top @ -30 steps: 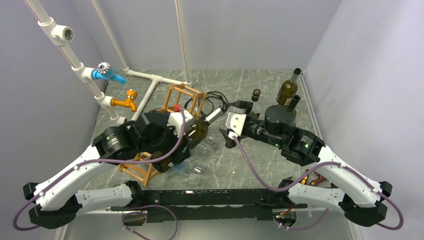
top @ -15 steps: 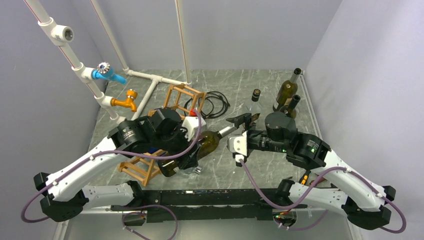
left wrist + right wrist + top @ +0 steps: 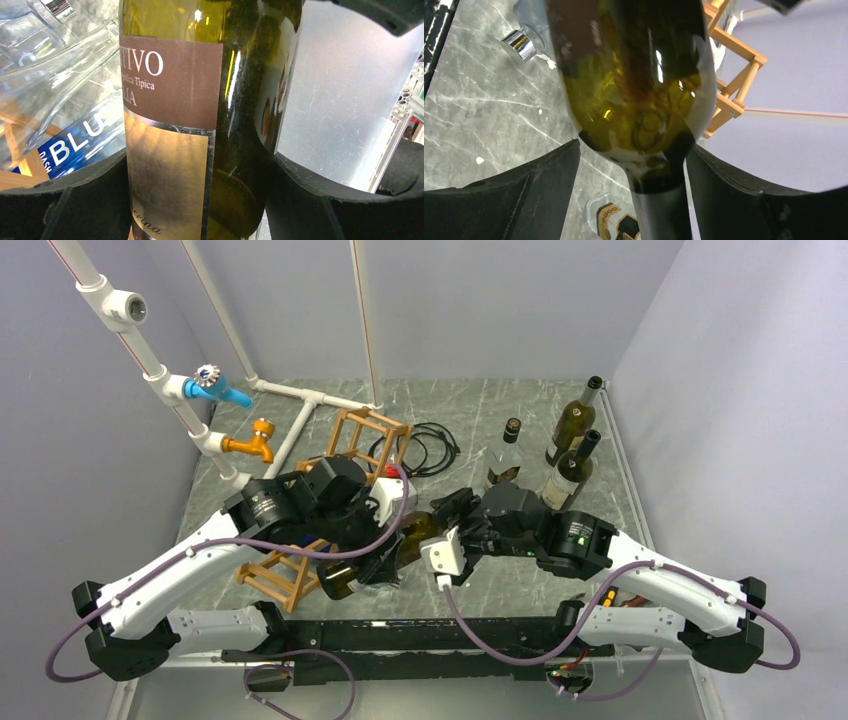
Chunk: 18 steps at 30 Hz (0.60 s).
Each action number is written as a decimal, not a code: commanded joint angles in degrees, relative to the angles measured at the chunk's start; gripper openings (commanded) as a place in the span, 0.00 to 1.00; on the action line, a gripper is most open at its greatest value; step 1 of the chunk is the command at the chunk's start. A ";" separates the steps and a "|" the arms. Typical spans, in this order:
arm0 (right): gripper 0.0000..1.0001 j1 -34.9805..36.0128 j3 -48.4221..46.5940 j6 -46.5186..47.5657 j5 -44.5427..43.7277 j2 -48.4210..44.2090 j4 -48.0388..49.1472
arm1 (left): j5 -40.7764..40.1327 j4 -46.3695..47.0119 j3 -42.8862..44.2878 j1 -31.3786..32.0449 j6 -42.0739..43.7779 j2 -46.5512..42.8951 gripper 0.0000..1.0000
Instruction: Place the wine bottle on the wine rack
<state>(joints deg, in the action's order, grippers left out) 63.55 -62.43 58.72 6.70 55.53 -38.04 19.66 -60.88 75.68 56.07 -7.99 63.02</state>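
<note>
Though between two hands (image 3: pixel 200 196) (image 3: pixel 634 175), one bottle (image 3: pixel 415 531)

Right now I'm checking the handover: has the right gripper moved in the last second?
Yes. The right gripper has come left and toward the near edge, away from the standing bottles, to the shoulder of the wine bottle.

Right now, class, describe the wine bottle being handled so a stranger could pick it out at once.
Start at the grey marble table and find the orange-brown wine rack left of centre. Beside it the left claw grips the wine bottle, dark olive glass with a brown label. Unlike the three bottles standing upright at the far right, it lies tilted.
</note>
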 commanded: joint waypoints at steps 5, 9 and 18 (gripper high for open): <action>0.37 4.69 2.90 5.84 -10.11 -0.47 7.36 | 2.53 3.27 1.56 0.66 1.13 -1.05 0.00; 0.00 4.91 4.29 5.10 -10.84 -2.10 9.76 | 2.22 2.92 1.98 0.70 1.17 -1.85 0.00; 0.00 5.71 7.49 -6.66 -10.44 -8.29 17.69 | -0.33 6.24 3.52 0.70 0.29 -7.82 0.78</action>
<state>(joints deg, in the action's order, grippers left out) 69.71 -54.81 62.81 -1.04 50.74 -29.82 20.53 -61.87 74.91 56.88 -6.79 60.12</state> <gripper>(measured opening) 0.362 0.809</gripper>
